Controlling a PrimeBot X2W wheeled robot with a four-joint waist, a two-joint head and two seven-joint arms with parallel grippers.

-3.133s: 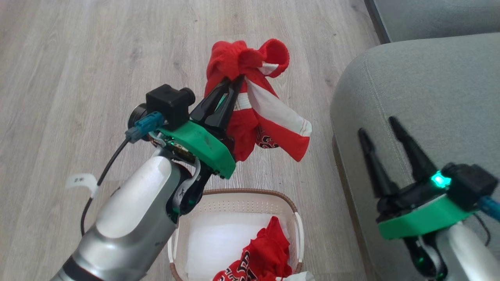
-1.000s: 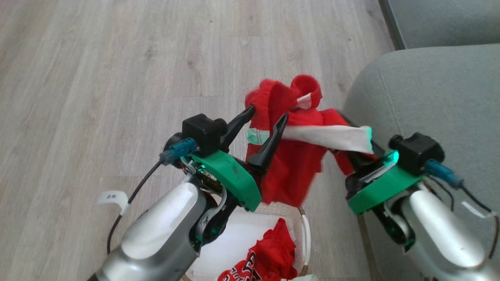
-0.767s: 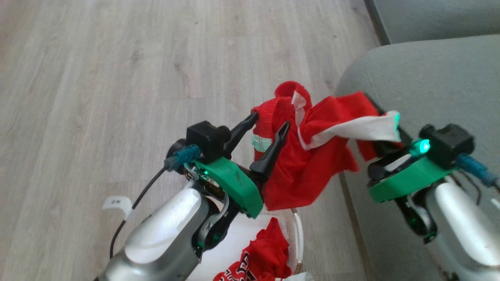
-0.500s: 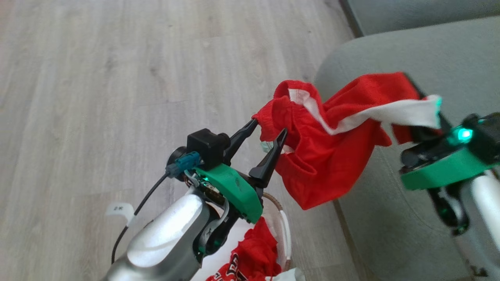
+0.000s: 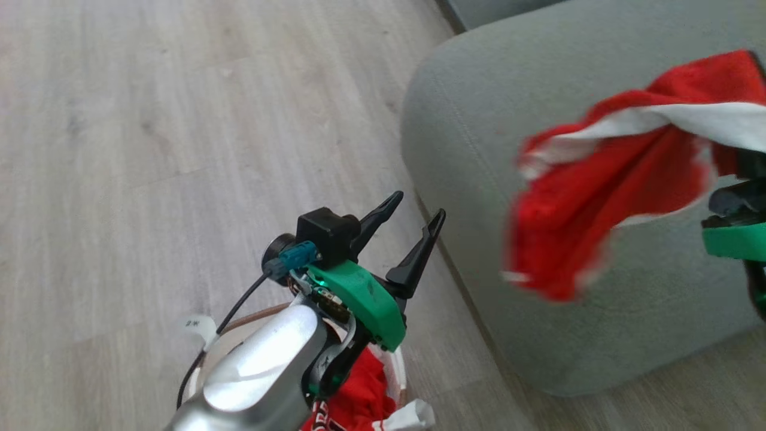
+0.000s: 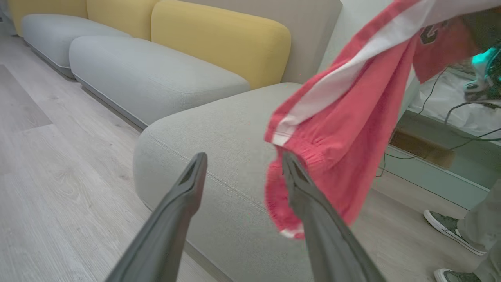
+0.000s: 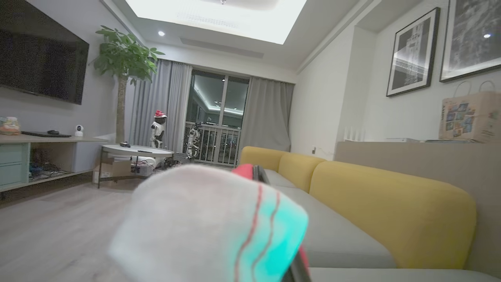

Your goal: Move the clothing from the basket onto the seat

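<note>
Black-fingered right tool [image 5: 745, 179]: clamped shut on one end of the striped garment [image 5: 592, 197], with its fingers mostly buried in cloth. On its own wrist cam, white fabric sits bunched right over them.

Left tool [image 5: 417, 206]: jaws spread wide with nothing in them, hanging above the basket [image 5: 396, 372].

Where the striped garment is: out of the basket and up in the air, dangling from the right tool over the seat [image 5: 467, 137]. Doesn't look laid down on it yet, though I can't tell if the low end brushes the cushion.

Which way from the tools: it's right at the right tool, obviously, and over to the right of the left tool. On the left wrist cam the gathered waistband hangs just beside that tool's right finger. Can't say whether they touch.

Long axis: runs from the clamped end down and leftward, white stripe along it, so the loose waistband end points down toward the left tool and the cushion's near corner.

Nearer arm: the right one, since it has the cloth. I reckon the next move is just carrying it further over the cushion and letting go.

Lettered garment [image 5: 353, 395]: sitting in the basket under the left forearm, so that one's not done.
</note>
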